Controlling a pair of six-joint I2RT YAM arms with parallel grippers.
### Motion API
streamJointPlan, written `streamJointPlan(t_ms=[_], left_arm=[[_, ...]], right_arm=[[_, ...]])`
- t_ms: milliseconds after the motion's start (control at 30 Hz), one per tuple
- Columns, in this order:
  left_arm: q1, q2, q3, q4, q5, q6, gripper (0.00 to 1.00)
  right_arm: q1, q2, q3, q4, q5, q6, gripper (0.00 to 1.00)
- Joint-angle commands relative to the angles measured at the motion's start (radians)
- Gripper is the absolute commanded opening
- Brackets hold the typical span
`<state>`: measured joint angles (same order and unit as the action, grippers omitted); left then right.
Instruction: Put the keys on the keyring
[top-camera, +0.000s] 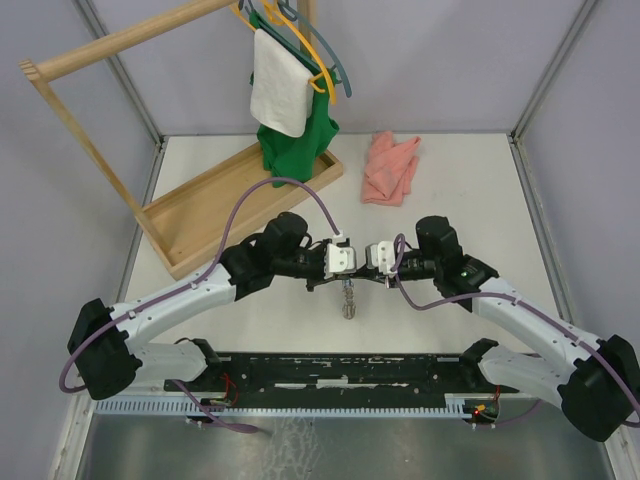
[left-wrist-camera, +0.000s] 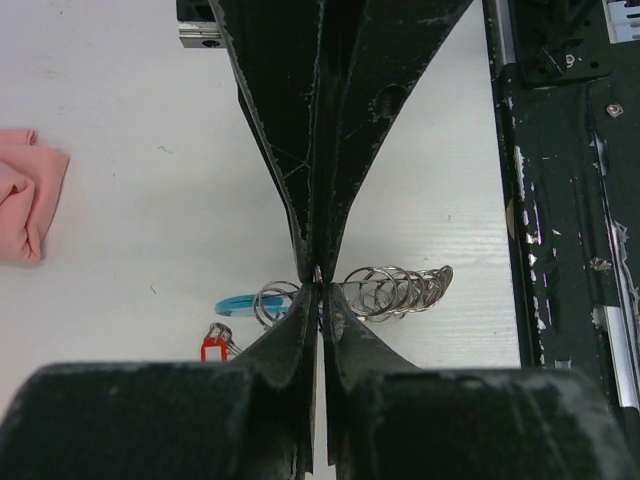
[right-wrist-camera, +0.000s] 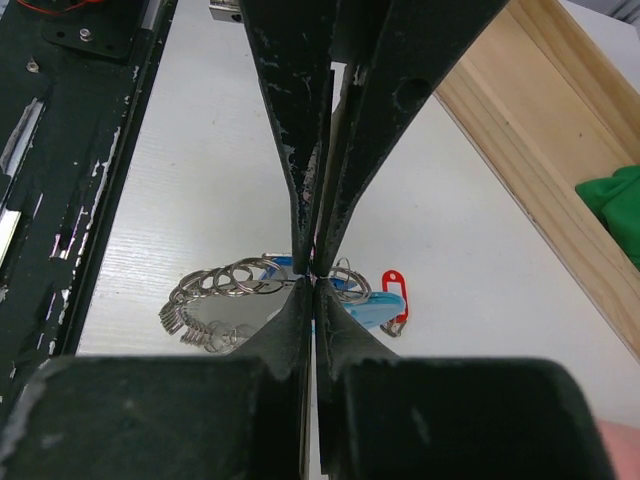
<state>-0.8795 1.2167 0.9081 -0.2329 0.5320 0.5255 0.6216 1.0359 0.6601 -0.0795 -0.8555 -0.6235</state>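
Left gripper (left-wrist-camera: 318, 300): fingers pressed together, no gap; a small silvery glint nipped at the tips; ring wire or key, cannot tell
Right gripper (right-wrist-camera: 315, 296): likewise closed, nose to nose with the left one over the middle of the table (left-wrist-camera: 120, 230); nothing recognisable between the fingers
Keyring (top-camera: 348, 298): directly under the meeting tips; coil (left-wrist-camera: 395, 290) to one side, blue section (left-wrist-camera: 240, 303) to the other; hanging, not lying flat
Keys (left-wrist-camera: 222, 336): one silvery key with a red tag (left-wrist-camera: 213, 349) just beside the blue section; other two not made out; threaded or loose, cannot tell
Risk, slip: thin wire in smooth closed tips; likely to twist out or drop if either arm pulls sideways
Risk, clash: tips of both grippers touching; any push forward likely to grind tip on tip and knock the pinch loose
Risk, tangle: springy coil apt to snag a finger or drag the tagged key along on a lift
Risk, wrong catch: closing on nothing, or on the coil rather than its open end; would leave no gap for threading a key
Top view only: both arms bowed inward to one point; pink cloth (top-camera: 390, 168) and wooden rack (top-camera: 200, 215) well apart at the far side; tags and wire too small to read there
Left wrist only: glint at the pinch; coil loops spread out clearly; corner of the cloth at the edge
Right wrist only: red tag from the other side; rack's wooden edge and a bit of green fabric (right-wrist-camera: 615, 200); no glint at the tips
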Motion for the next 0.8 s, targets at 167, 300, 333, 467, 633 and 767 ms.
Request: streamJointPlan(t_ms=[167,300,333,467,633,767], left_arm=[[0.061,-0.077,-0.112,0.198,0.091,-0.045,0.32],[0.102,-0.064,-0.136,0.247,0.172,-0.062,0.35],[0.108,-0.058,-0.138,0.256,0.182,-0.062,0.36],[0.13,-0.026,-0.128,0.269,0.244,-0.057,0.36],[0.137,-0.006,-0.122,0.273,0.278,-0.05,0.35],[0.137,0.012,-0.116,0.26,0.281,-0.051,0.25]], right_arm=[[0.0,-0.046,-0.032,0.134,0.008,0.069,0.01],[0.0,-0.051,-0.049,0.166,0.006,0.08,0.01],[0.001,-0.054,-0.052,0.17,0.005,0.079,0.01],[0.001,-0.057,-0.056,0.166,-0.002,0.069,0.01],[0.0,-0.066,-0.059,0.164,-0.005,0.058,0.01],[0.0,-0.07,-0.06,0.172,-0.009,0.059,0.01]])
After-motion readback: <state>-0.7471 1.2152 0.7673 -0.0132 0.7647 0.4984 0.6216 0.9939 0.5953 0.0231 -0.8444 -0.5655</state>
